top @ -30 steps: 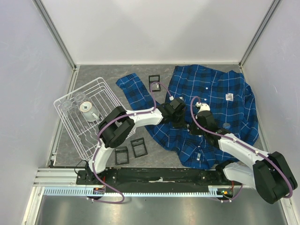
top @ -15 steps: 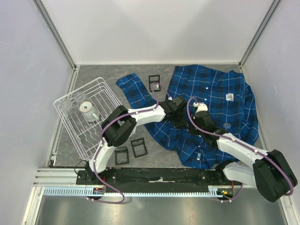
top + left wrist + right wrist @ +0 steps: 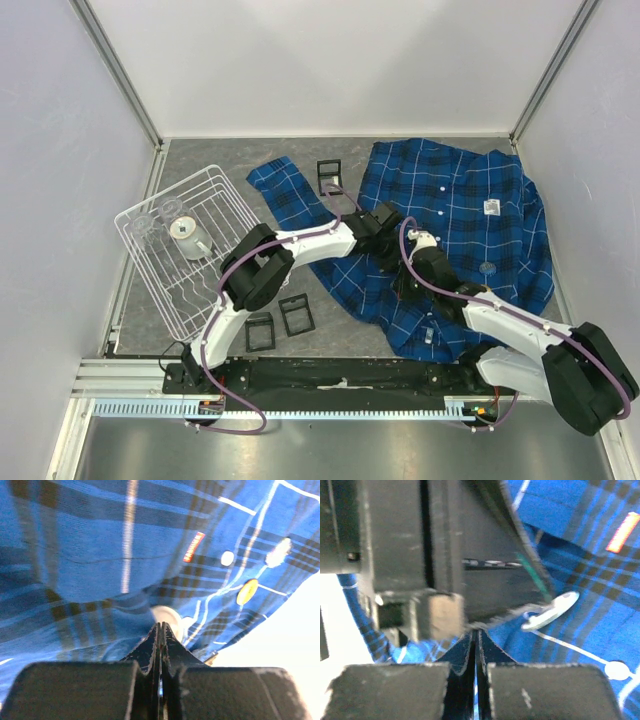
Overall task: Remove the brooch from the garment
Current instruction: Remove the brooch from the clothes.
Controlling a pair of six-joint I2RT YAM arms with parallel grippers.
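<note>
The garment (image 3: 462, 190), a bright blue plaid shirt, lies spread over the right half of the table. The brooch (image 3: 168, 617) is a small white disc on the cloth, and it also shows as a pale oval brooch (image 3: 551, 611) in the right wrist view. My left gripper (image 3: 391, 244) (image 3: 161, 625) is shut, its tips right against the brooch; I cannot tell whether they pinch it. My right gripper (image 3: 404, 272) (image 3: 475, 632) is shut too. It sits low on the cloth just beside the left gripper's body (image 3: 420, 555), short of the brooch.
A white wire rack (image 3: 150, 270) with cups stands at the left. Black square frames lie on the table, one at the back (image 3: 329, 177) and two near the front (image 3: 296, 314). On the shirt are a white tag (image 3: 489, 207), an orange label (image 3: 194, 546) and a yellow button (image 3: 247, 591).
My left gripper has slid a little right and away over the shirt. My right gripper has moved left and nearer, close beside it. Both stayed shut.
</note>
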